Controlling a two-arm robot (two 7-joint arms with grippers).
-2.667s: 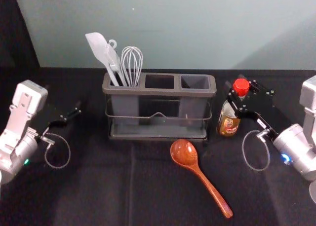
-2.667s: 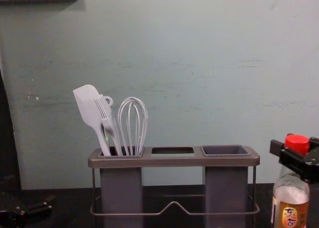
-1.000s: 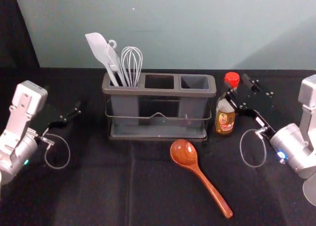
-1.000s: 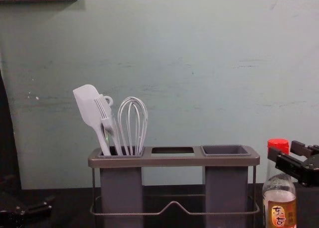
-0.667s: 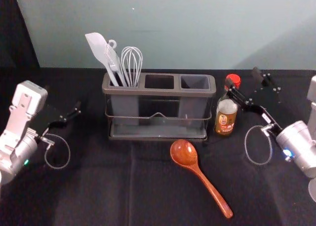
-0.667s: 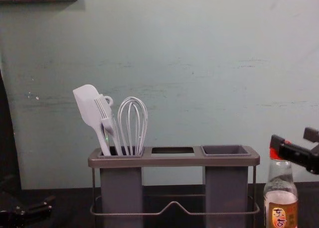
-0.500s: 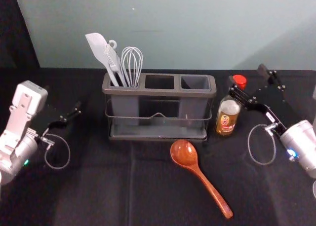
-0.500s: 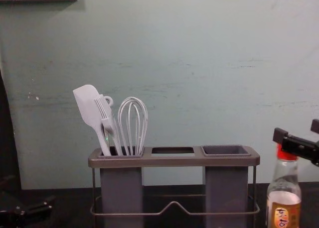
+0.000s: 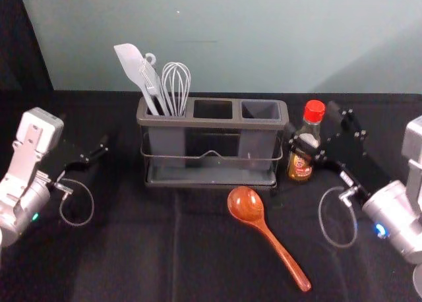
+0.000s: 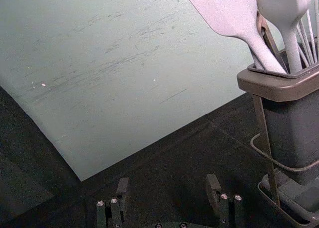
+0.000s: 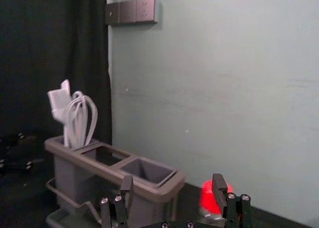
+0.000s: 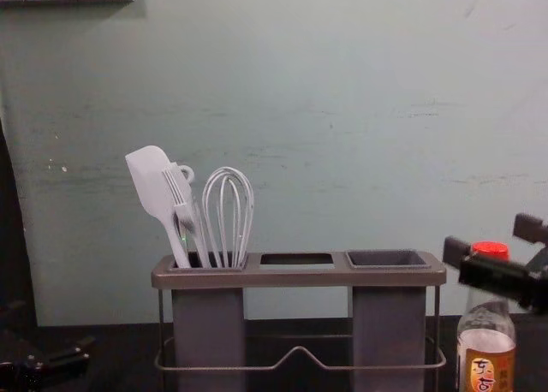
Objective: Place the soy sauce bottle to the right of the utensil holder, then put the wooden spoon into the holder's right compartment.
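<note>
Your right gripper has spread apart; the bottle stands at the holder's three o'clock. Spoon next. Left gripper: nine o'clock, apart.

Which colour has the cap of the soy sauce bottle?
The cap is red, seen best in the head view.

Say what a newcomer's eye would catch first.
Probably the glossy wooden spoon, lying before the utensil holder. Next, the bottle with its red cap, right of the holder, the right tool open beside it. Then the white whisk and spatula in the left compartment.
</note>
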